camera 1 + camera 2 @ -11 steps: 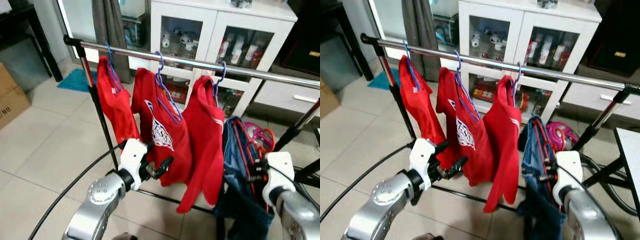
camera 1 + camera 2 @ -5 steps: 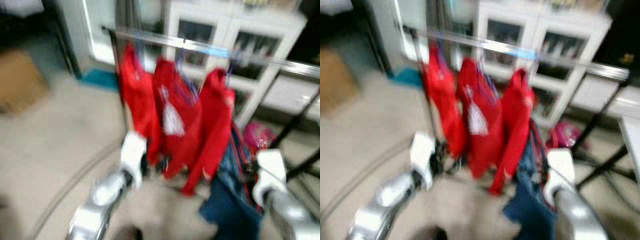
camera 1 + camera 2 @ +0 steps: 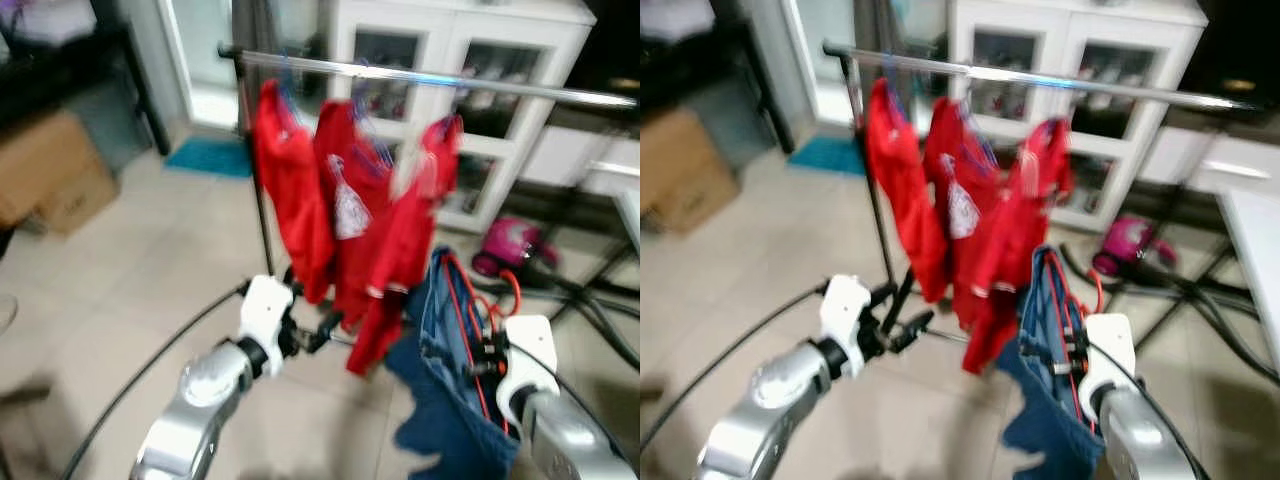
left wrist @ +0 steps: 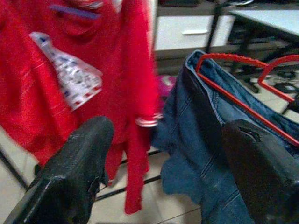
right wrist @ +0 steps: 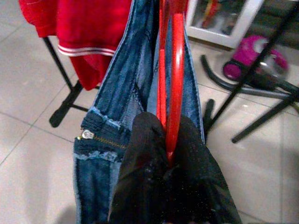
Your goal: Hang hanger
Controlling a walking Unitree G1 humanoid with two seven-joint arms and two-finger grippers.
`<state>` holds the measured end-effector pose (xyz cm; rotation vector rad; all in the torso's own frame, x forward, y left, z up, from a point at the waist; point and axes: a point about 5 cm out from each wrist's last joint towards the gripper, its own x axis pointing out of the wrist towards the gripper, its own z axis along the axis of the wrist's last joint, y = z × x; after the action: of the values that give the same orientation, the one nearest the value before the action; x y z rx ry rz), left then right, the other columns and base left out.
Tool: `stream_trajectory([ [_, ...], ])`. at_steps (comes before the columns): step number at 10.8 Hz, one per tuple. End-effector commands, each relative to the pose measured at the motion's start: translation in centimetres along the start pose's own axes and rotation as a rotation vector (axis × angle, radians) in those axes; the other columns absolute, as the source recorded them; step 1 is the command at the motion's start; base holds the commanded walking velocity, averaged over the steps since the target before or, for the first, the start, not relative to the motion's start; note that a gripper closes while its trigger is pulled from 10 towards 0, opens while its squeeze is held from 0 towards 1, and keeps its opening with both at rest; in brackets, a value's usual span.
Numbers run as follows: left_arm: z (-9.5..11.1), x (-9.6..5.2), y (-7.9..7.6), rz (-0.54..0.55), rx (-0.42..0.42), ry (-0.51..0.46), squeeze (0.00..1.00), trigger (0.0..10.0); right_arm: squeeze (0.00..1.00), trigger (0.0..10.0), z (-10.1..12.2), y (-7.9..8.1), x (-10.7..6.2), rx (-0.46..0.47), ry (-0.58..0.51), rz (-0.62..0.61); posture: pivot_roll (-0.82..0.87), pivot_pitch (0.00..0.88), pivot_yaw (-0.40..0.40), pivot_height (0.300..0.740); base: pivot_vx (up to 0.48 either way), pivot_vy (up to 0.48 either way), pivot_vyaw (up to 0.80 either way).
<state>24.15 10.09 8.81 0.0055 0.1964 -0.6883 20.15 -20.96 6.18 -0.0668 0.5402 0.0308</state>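
Note:
My right gripper [image 3: 487, 355] is shut on a red hanger [image 5: 169, 84] that carries blue jeans [image 3: 440, 400], held low in front of the rack, to the right of the shirts. The steel rail [image 3: 420, 78] runs across above and beyond it. Three red shirts [image 3: 350, 210] hang on it from purple hangers, and its right stretch is bare. At the foot of the shirts my left gripper [image 3: 315, 335] is open with nothing between its fingers [image 4: 77, 163]. In the right wrist view the hanger's red bar runs between my fingers [image 5: 142, 154].
The rack's black upright [image 3: 255, 180] stands just behind my left gripper. A white glass-door cabinet [image 3: 470, 40] is behind the rail, with a pink vacuum cleaner [image 3: 515, 245] on the floor. A cardboard box [image 3: 50, 180] sits at far left, and a black cable [image 3: 150, 370] crosses the tiles.
The whole picture has shifted and blurred as the camera moved, and the rack now looks farther off. The red shirts hang slanted. My right gripper still holds the hanger with the jeans.

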Motion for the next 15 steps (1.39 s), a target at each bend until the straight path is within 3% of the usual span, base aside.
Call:
stream_trajectory([
  [1,0.0,-0.1,0.2,0.008,0.003,0.004,0.0,10.0,0.0,10.0,0.6,0.4,0.2,-0.005,-0.027,0.009,-0.1,0.0,-0.001,0.74,0.0,0.0,0.0],
  [6,0.2,-0.1,0.6,0.013,0.032,0.003,0.0,10.0,0.0,10.0,1.3,1.0,0.5,-0.079,-0.052,0.097,-0.09,0.0,0.008,0.74,0.0,0.365,-0.25],
  [8,-0.2,0.1,2.4,0.062,0.007,0.088,0.0,10.0,0.0,10.0,3.7,0.6,0.8,-0.179,-0.155,0.172,-0.09,0.0,0.01,0.74,0.0,0.0,0.0],
  [9,0.1,0.6,3.1,0.064,-0.009,0.093,1.0,10.0,0.0,10.0,4.8,0.6,0.8,-0.216,-0.202,0.199,-0.08,0.0,0.007,0.74,0.0,0.0,0.0],
  [10,1.0,1.4,3.8,0.053,-0.017,0.07,1.0,10.0,0.0,10.0,5.9,0.8,1.0,-0.259,-0.249,0.195,-0.07,0.0,0.005,0.74,0.0,0.0,0.0],
  [12,2.6,3.2,2.6,-0.113,-0.237,0.029,1.0,10.0,0.0,10.0,8.2,2.3,0.7,-0.321,-0.362,0.191,-0.07,0.0,0.01,0.74,0.0,0.0,0.0],
  [15,3.7,5.1,3.1,-0.139,-0.342,-0.019,1.0,10.0,0.0,10.0,10.9,3.9,-0.2,-0.469,-0.498,0.183,-0.06,0.0,0.019,0.74,0.0,0.0,0.0],
])
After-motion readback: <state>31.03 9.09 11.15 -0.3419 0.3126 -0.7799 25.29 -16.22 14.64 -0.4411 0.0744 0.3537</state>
